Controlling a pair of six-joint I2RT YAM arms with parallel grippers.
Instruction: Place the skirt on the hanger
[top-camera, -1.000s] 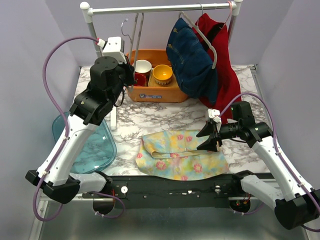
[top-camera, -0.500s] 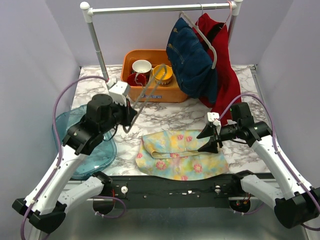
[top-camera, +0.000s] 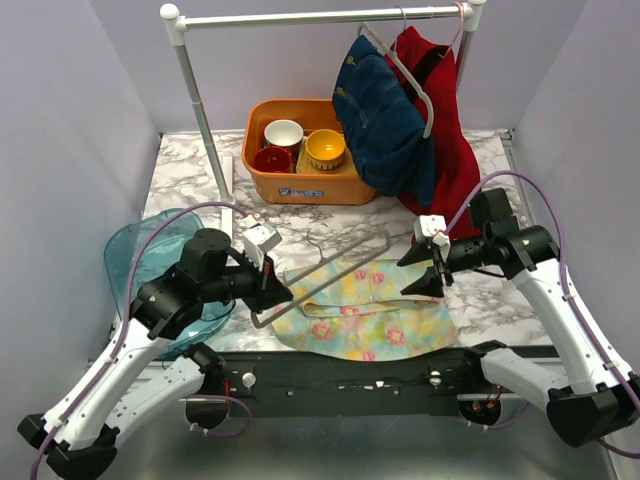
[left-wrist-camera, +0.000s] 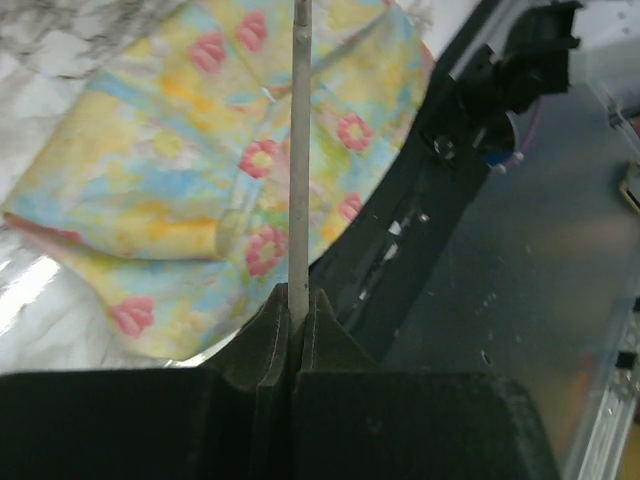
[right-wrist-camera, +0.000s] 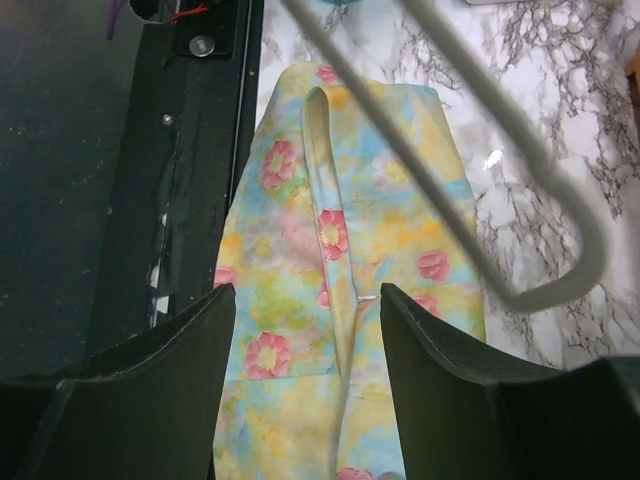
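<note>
1. The marbled desk (top-camera: 330, 225) stands between pale lilac walls.
2. A white rail (top-camera: 320, 17) at the back carries a denim garment (top-camera: 385, 120) and a red garment (top-camera: 450, 150).
3. An orange bin (top-camera: 310, 188) of bowls sits at the back, and a clear blue tray (top-camera: 130, 260) at the left edge.
4. The skirt (top-camera: 365, 318), yellow and blue with pink flowers, lies flat at the desk's near edge.
5. The left tool (left-wrist-camera: 296, 310) is clenched on the grey wire hanger (left-wrist-camera: 298, 150), which reaches over the skirt.
6. The right tool (right-wrist-camera: 305, 310) hovers released above the skirt's right part.

- The skirt (top-camera: 380, 325) lies at the table's (top-camera: 310, 222) front edge, with the hanger (left-wrist-camera: 298, 150) over its left half.
- A crate (top-camera: 310, 188) of bowls (top-camera: 325, 150) stands behind it.
- A basin (top-camera: 125, 265) sits left.
</note>
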